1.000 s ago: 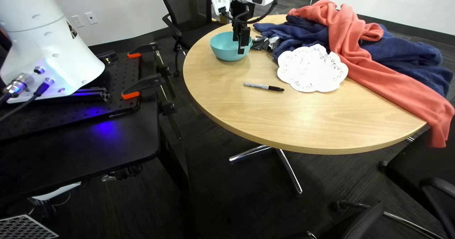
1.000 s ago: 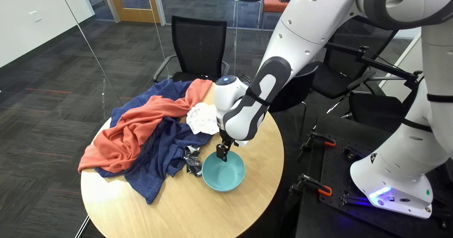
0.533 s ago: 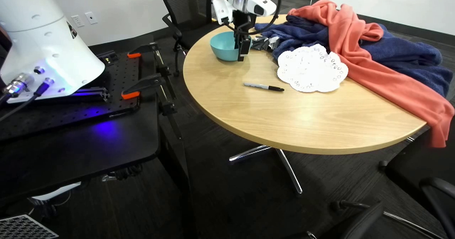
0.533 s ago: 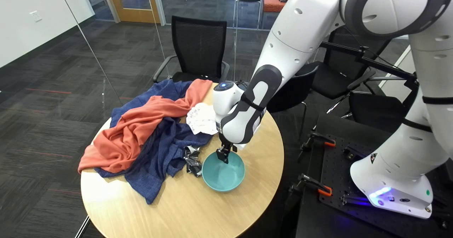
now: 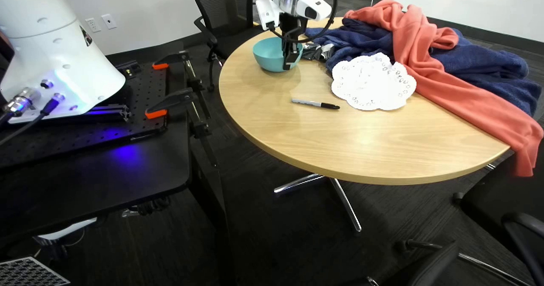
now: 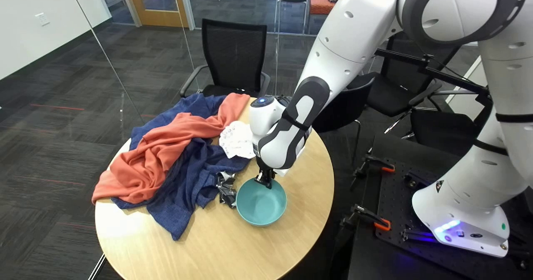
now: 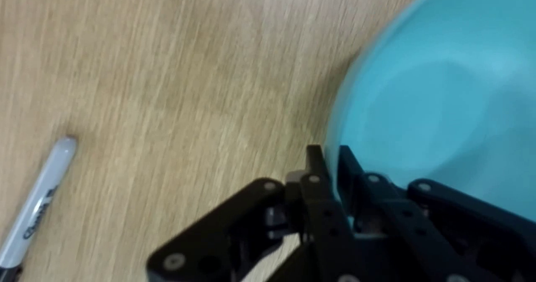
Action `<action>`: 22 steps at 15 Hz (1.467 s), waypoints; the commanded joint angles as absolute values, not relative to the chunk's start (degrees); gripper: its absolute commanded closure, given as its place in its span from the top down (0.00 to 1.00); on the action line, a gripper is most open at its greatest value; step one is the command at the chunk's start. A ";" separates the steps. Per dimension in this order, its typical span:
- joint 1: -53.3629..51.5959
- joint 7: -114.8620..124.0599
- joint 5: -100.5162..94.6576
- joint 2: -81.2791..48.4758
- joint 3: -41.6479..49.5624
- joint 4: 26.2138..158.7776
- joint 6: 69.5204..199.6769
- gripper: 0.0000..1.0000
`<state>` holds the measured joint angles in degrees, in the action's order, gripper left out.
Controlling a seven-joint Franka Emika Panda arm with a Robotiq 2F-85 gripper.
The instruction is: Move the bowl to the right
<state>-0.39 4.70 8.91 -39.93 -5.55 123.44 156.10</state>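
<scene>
- The Robotiq gripper [image 7: 330, 156] is pinching the rim of the teal bowl [image 7: 423, 110], its two fingers standing nearly together, one inside the wall and one outside.
- The teal bowl is standing roughly upright at the side of the round wooden table [image 5: 361, 145] toward the robot's base [image 6: 458, 215]; whether its bottom is touching the wood, I cannot tell.
- A crumpled black-and-silver wrapper [image 6: 226, 190] is lying just beside the bowl, between it and a navy towel [image 6: 204, 167].
- A grey marker [image 7: 38, 200] is lying apart from the bowl, its black end pointing toward a white scalloped doily [image 5: 369, 84].
- A coral cloth [image 6: 166, 144] is draping across the towel and hanging past the table's edge.
- The white Franka arm [image 6: 345, 47] is reaching over from a perforated black plate [image 5: 146, 82].
- In an exterior view, a black mesh chair [image 6: 234, 51] is standing beyond the table, and a wood-framed door [image 6: 162, 18] is showing farther back.
</scene>
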 commanded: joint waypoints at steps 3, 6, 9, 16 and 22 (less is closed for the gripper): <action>2.03 2.89 10.58 -39.87 -7.61 122.29 154.69 0.02; 0.70 4.27 9.87 -39.71 -6.70 122.61 155.66 0.07; 0.73 4.27 9.95 -39.70 -6.74 122.50 155.57 0.07; 1.81 6.56 12.34 -37.22 -5.07 124.26 157.57 0.02; 6.36 6.66 16.52 -32.86 -2.77 127.84 158.57 0.02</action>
